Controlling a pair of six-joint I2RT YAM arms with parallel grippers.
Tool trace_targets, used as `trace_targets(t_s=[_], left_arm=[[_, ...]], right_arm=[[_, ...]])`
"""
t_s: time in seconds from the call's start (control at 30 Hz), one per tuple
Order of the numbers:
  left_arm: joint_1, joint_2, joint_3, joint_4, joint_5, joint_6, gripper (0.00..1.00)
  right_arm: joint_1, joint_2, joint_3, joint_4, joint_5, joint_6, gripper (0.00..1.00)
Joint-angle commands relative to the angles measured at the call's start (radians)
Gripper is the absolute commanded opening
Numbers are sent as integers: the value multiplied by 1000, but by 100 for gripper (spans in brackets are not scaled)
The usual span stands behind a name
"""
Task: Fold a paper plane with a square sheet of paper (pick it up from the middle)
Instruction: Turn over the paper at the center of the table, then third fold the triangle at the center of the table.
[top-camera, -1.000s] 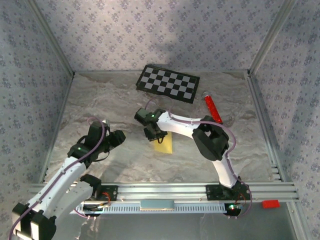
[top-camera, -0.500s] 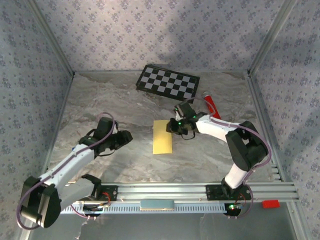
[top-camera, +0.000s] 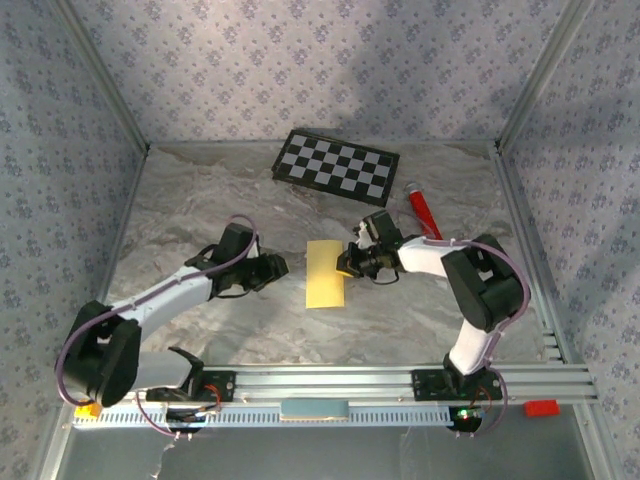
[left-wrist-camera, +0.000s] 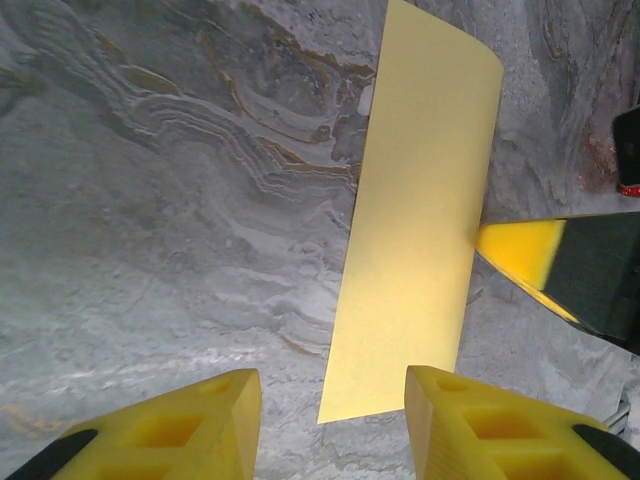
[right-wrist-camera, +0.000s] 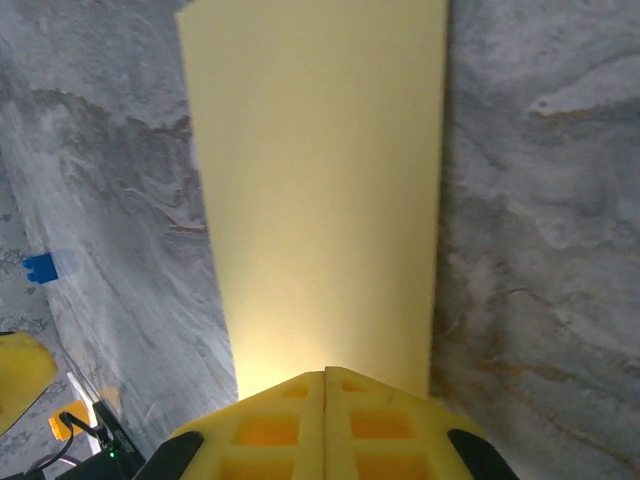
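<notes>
— On the near side of the table (top-camera: 180, 210), what is the exposure?
— Low over the surface, the left claw (top-camera: 278, 268) has its jaws partly apart and holds nothing. In its wrist view the square sheet of paper (left-wrist-camera: 420, 250) lies flat just ahead as a narrow strip, its near end in line with the gap. An advance could snag that end and skew the strip.
— And mid-table?
— There the right claw (top-camera: 347, 268) is closed tight, tips together at the strip's right edge. Whether it pinches paper, I cannot tell. My judgement: a sideways push would slide or buckle the thin sheet. The far corner curls up slightly, which is another catch point.
— Farther back?
— The checkerboard panel (top-camera: 337, 166) and the red tube (top-camera: 425, 217) are well apart from the paper; low risk.
— Markings?
— None legible. The paper is plain, the panel bears squares only, and the tube is too small to read.
</notes>
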Motion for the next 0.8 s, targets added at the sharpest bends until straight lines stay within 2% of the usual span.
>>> trace_targets(t_s=[0.0,0.37,0.77], left_arm=[[-12,50,38,71,42,-30,42],[-41,256,129,167,106,-68,39],[-71,447,245,126,107,-83,34]], right_arm=[[-18,50,-20,23,-61,-4,6],[-41,96,-92,72,-74,-6,6],[-51,112,-95,59,-76,-15,6]])
